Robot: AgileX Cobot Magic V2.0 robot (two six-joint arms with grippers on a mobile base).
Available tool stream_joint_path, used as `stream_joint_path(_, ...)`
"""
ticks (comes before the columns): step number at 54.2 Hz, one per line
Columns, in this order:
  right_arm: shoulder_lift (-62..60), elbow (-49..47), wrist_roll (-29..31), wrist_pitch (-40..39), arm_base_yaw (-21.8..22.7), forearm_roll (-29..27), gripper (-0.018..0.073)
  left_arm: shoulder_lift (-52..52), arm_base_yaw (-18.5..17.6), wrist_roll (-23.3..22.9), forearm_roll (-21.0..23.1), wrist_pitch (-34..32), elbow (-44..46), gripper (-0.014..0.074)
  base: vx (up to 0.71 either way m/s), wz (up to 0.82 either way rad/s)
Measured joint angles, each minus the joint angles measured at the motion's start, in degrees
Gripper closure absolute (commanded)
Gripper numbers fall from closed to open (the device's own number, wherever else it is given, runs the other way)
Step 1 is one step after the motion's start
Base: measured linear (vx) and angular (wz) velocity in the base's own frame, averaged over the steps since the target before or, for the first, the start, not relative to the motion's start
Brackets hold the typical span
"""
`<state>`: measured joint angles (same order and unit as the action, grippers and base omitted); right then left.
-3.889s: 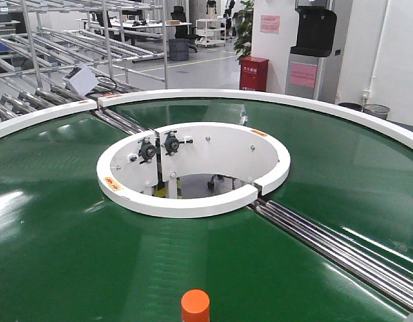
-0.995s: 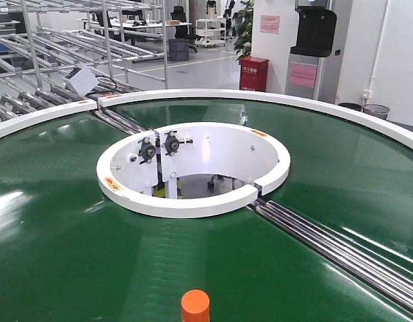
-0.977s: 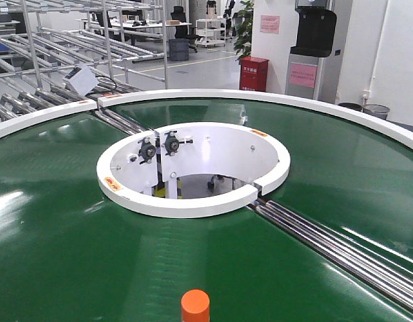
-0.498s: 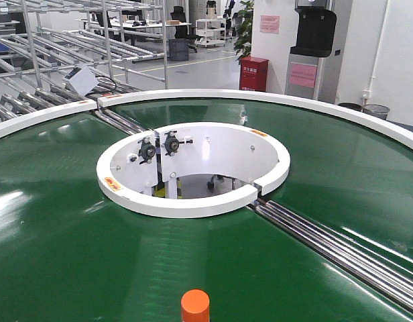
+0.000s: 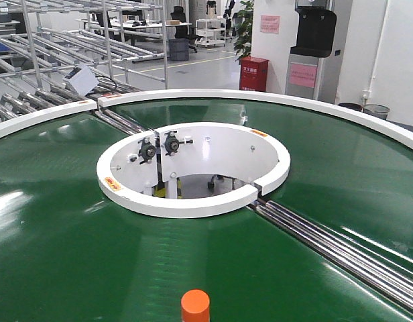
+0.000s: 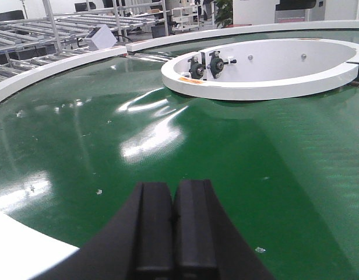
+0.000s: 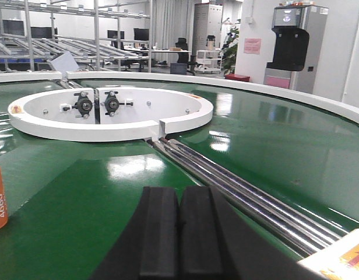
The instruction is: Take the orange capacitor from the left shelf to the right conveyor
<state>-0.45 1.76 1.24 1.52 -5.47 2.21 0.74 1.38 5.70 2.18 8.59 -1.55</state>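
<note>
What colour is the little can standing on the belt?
Bright orange. The orange capacitor shows best in the front-facing view, standing upright on the green belt.

Bright overhead light; white glare streaks the glossy green belt [image 6: 150, 134]; frames sharp.

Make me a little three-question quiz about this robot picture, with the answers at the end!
1. True or false: the orange capacitor stands upright on the green belt.
2. Are the left gripper and right gripper open or shut?
3. Which side of the right wrist view shows the capacitor: A left, B right?

Key: 1 true; 2 both shut, holding nothing; 3 A.
</note>
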Motion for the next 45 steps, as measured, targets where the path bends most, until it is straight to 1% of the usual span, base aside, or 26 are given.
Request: stream_joint_path(45, 0.0, 0.0, 0.0, -0.1, 0.0, -0.4, 0.0567, 0.0, 0.0, 0.0, 0.0, 0.0, 0.0, 0.0602, 0.0, 0.0)
